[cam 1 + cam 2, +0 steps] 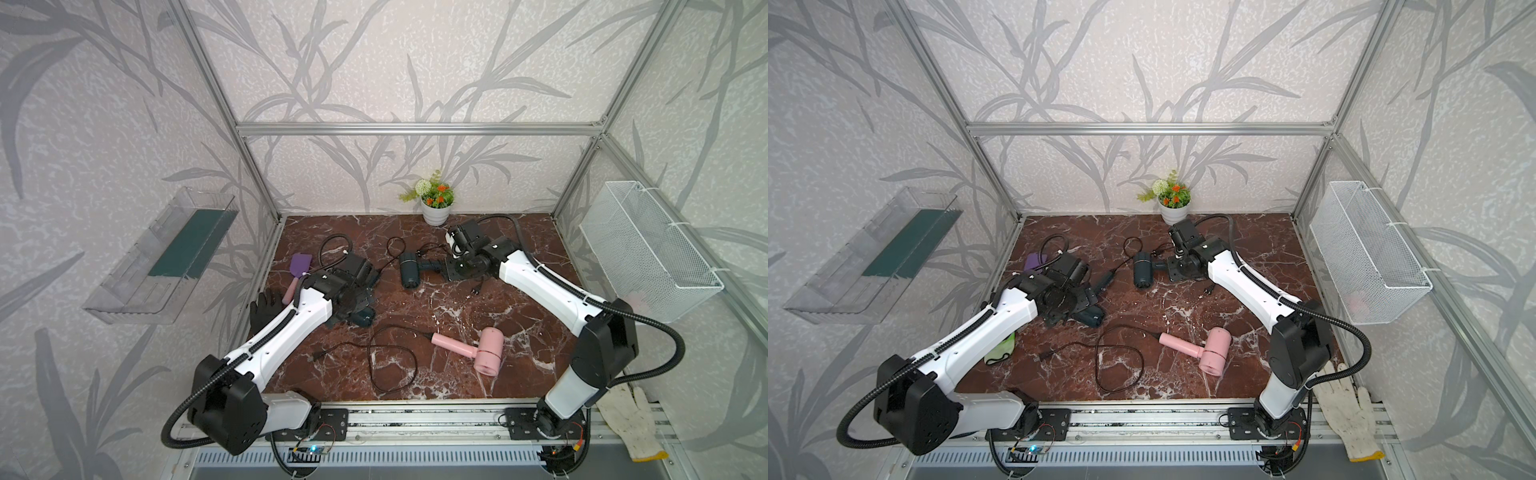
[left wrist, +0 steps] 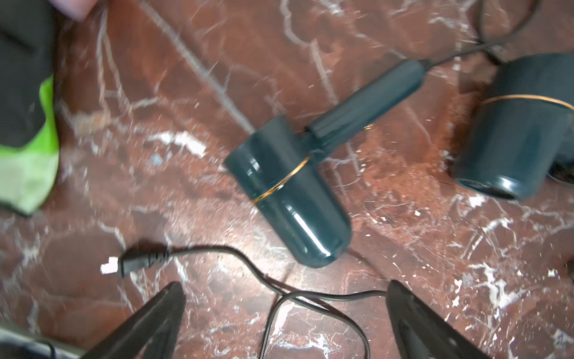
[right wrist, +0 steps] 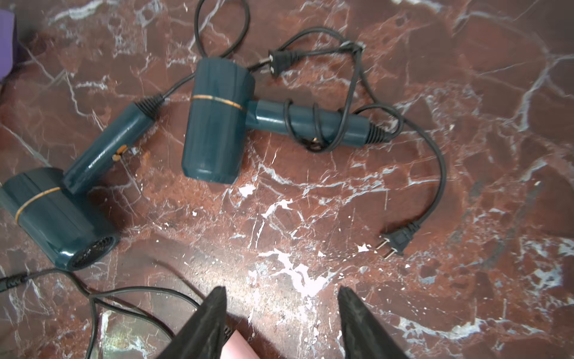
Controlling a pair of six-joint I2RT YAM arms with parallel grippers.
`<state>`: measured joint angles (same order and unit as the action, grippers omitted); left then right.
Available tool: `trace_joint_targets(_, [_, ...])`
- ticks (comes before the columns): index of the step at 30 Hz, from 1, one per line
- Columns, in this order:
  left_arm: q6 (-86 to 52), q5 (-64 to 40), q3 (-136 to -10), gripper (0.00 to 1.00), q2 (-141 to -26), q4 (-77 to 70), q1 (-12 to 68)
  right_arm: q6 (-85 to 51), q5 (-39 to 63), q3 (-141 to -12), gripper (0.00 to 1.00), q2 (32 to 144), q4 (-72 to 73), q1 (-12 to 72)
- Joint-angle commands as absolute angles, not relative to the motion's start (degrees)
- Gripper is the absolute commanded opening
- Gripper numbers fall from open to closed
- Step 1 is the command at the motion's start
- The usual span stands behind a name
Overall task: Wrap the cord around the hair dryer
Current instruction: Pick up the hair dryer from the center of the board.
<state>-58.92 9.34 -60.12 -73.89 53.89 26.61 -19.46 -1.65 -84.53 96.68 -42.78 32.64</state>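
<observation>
Top views first: three dryers on the desk (image 1: 436, 324). The far teal hair dryer (image 1: 409, 270) lies mid-desk, and my right arm (image 1: 540, 282) reaches over its handle. The near teal hair dryer (image 1: 1088, 318) sits half hidden under my left arm (image 1: 984, 332). The pink hair dryer (image 1: 486, 353) lies up front, its loose cord (image 1: 370, 365) sprawled in a loop.

Left wrist now, and it's blurry. The left end effector (image 2: 285, 284) has its fingers spread wide and grips nothing. It hovers by the near teal hair dryer, with the loose cord and its plug (image 2: 136, 261) on the desk below.

Right wrist: the right end effector (image 3: 282, 289) has its fingers apart and is empty. It isn't touching the far teal hair dryer, whose handle carries several turns of black cord (image 3: 313, 124).
</observation>
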Motion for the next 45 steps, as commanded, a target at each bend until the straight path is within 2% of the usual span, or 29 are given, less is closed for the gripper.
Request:
trace_joint_targets(1, [-69.2,9.8,-58.7,0.99,-73.8,53.6,26.8,-19.4,-1.0,-83.4,0.59,95.3,-42.6,33.3])
trace_joint_targets(6, [-76.5,6.9,-57.7,0.99,-79.5,50.9,27.1,-19.1,-0.5,-82.5,0.59,94.8,-42.0,33.7])
trace_joint_targets(13, [-81.8,9.3,-60.2,0.99,-86.6,50.3,27.8,-18.5,0.0,-82.1,0.59,93.9,-41.9,33.6])
trace_joint_targets(18, [-83.7,11.5,-64.4,0.99,-94.3,55.4,27.6,-18.6,0.5,-81.4,0.59,93.9,-41.1,33.7])
trace_joint_targets(25, [-82.3,12.5,-67.5,0.97,-101.8,54.3,27.5,-18.4,0.7,-81.1,0.59,94.3,-41.0,33.7])
trace_joint_targets(32, [-77.0,12.6,-66.9,0.88,-105.9,51.6,27.0,-18.2,0.9,-81.1,0.59,95.6,-40.6,33.7])
trace_joint_targets(36, [-74.5,11.7,-66.2,0.76,-107.9,49.9,26.8,-17.8,0.7,-81.6,0.59,96.1,-40.9,33.7])
trace_joint_targets(45, [-70.7,13.8,-65.3,0.32,-105.3,50.5,25.8,-17.7,0.6,-83.0,0.58,96.3,-41.6,33.7])
